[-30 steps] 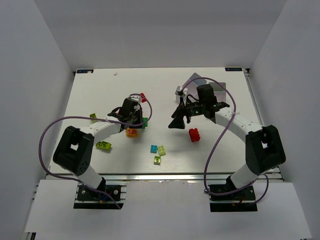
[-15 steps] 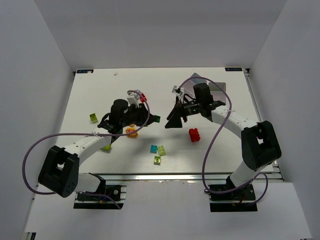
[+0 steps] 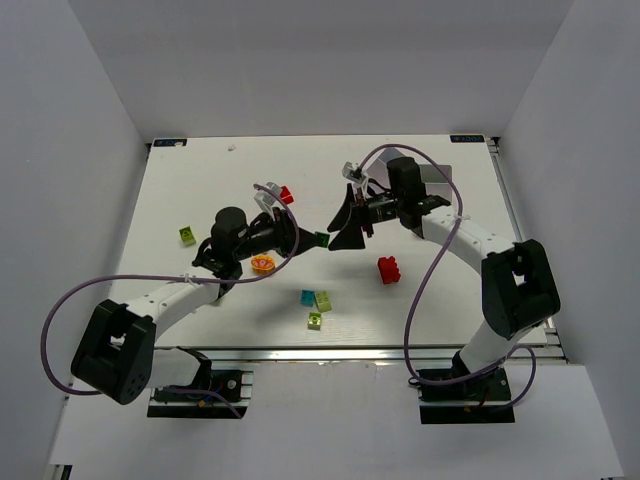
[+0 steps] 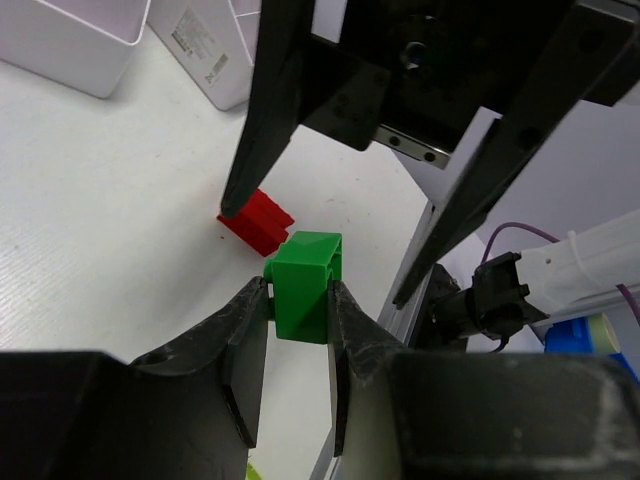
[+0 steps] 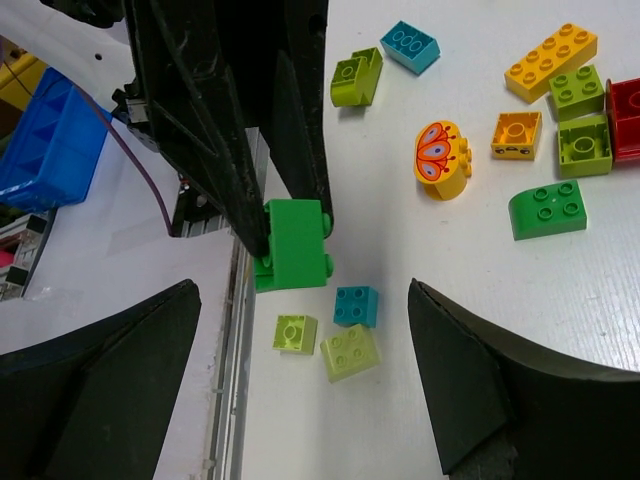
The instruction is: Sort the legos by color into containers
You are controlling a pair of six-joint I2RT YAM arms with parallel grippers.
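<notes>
My left gripper (image 4: 298,300) is shut on a green lego (image 4: 305,283), held above the table. In the top view that green lego (image 3: 320,239) hangs mid-table, at the tip of my left gripper (image 3: 303,238). My right gripper (image 3: 345,222) faces it from the right, open, its fingers (image 4: 265,110) spread to either side. From the right wrist, the green lego (image 5: 293,245) sits between my wide open right gripper (image 5: 300,300). The white containers (image 4: 80,40) stand at the back right, partly hidden behind the right arm (image 3: 430,175).
Loose legos lie about: a red one (image 3: 388,269), cyan (image 3: 308,298) and lime (image 3: 324,300) ones near the front, a lime one (image 3: 187,235) at the left. A cluster with a yellow brick (image 5: 550,62), an orange one (image 5: 516,135) and a green one (image 5: 547,209) lies behind the left gripper.
The left arm has lifted the green lego from the cluster and stretched right toward mid-table. The right gripper has moved only a little, staying open.
</notes>
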